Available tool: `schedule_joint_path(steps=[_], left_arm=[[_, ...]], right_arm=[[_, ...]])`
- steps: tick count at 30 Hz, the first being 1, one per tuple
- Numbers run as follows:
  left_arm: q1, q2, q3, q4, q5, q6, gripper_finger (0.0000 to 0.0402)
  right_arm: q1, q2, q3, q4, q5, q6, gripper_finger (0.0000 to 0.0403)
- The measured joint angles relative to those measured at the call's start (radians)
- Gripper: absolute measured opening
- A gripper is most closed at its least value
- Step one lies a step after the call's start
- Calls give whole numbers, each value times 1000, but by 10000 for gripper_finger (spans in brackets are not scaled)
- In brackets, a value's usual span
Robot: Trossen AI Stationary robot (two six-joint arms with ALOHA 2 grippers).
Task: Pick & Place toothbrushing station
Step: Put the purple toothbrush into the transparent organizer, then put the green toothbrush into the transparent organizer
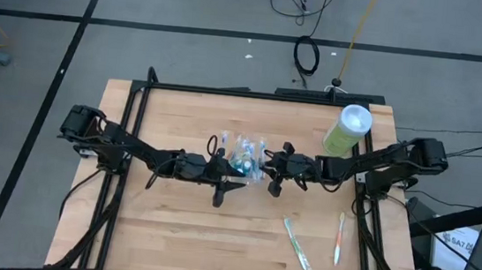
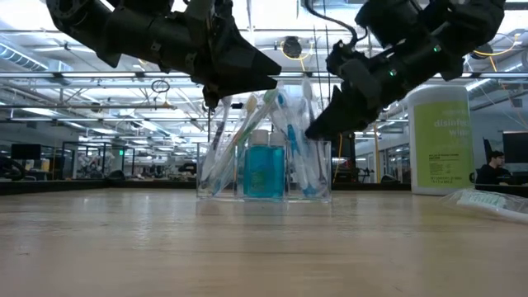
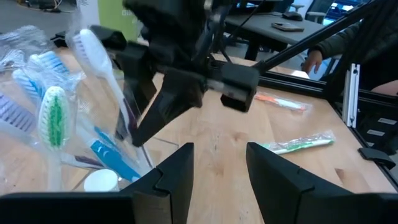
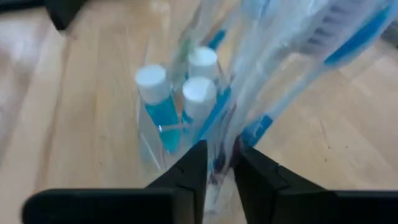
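The toothbrushing station (image 1: 244, 153) is a small clear plastic cup (image 2: 264, 169) standing on its base at the table's middle. It holds small blue bottles with white caps (image 4: 200, 88) and several wrapped toothbrushes (image 3: 55, 115) that lean out of it. My right gripper (image 4: 219, 163) comes from the table's right and is slightly open around a toothbrush. My left gripper (image 3: 219, 177) is open and empty, close to the cup's left side (image 1: 228, 176), touching nothing. My right gripper has its fingers around a toothbrush's handle just above the clear cup's rim, on the side toward the table's right. One finger (image 3: 149, 115) appears to be on each side of the handle. The fingers slant down from the right. The cup stands upright with its base on the table (image 2: 264, 198).
A tall light-green canister (image 1: 348, 130) with a white lid stands at the back right. Two wrapped toothbrushes (image 1: 298, 245) (image 1: 338, 237) lie on the table at the front right. The black frame rail (image 1: 254, 93) borders the table's far edge.
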Motion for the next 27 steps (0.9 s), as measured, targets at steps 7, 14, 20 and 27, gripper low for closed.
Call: schedule_joint_path(steps=[7,14,20,27], left_arm=[[0,0,0,-14,0,-9,154],[-3,0,0,-37,1,-29,154],[-14,0,0,-46,2,-32,154],[-18,0,0,-39,3,-32,154]], right_arm=[[3,-46,2,-27,4,-1,128],[19,-173,2,-100,4,7,169],[99,-280,2,-238,4,121,192],[284,-284,2,-320,5,302,196]])
